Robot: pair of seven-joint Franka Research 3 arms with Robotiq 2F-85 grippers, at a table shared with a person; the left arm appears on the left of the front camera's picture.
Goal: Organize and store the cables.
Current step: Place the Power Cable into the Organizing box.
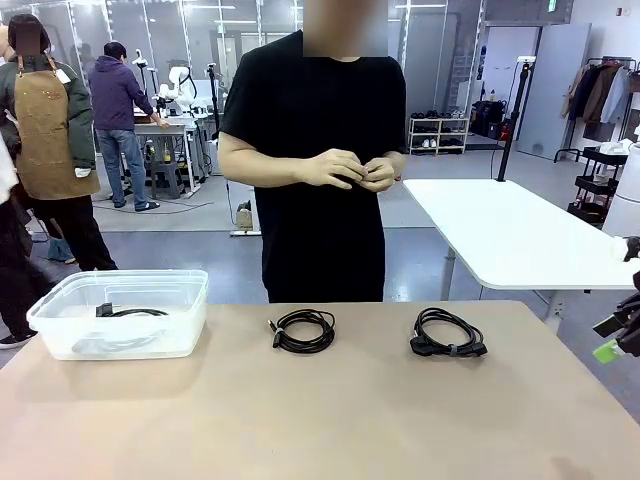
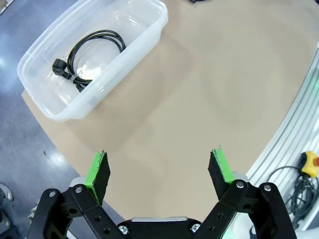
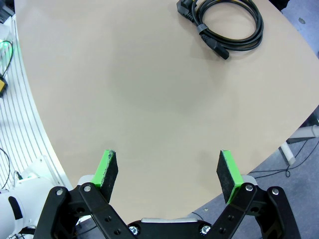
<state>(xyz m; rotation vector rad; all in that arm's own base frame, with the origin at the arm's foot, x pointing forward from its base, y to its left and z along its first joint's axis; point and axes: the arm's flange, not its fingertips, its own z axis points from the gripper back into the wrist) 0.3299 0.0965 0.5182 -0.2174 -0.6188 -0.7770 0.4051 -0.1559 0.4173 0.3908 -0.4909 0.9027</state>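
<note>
Our right hand point(image 3: 167, 158) hangs spread wide and empty over the bare tabletop point(image 3: 149, 89). Our left hand point(image 2: 159, 159) is just as wide and pinches nothing.

We judge the job about a third done. The stored coil point(image 2: 94, 55) already lies in the clear bin point(image 2: 124, 62), while the thin coil point(image 1: 303, 330) and the plug coil point(image 1: 448, 335) wait on the tabletop in front of the person point(image 1: 315, 150).

The step in hand looks to us like the reach for the plug coil, since it is the one nearest our right hand. To do it well, we should come down over one side of the ring, not its open middle. The fingers should straddle the whole bundle close to the tie point(image 3: 201, 31), so every loop is caught together and none slips loose. We should keep the pads off the hard plug ends, which could twist out of a pinch. We should also let the fingertips reach the tabletop before closing, because the strands lie flat and low.

In the right wrist view the plug coil sits far ahead of the fingers, toward the top and off to the right finger's side, well apart from them. From the front, our right hand is at the right edge, with that coil inward of it. The thin coil lies between the plug coil and the bin. The bin is ahead of our left hand, well apart.
</note>
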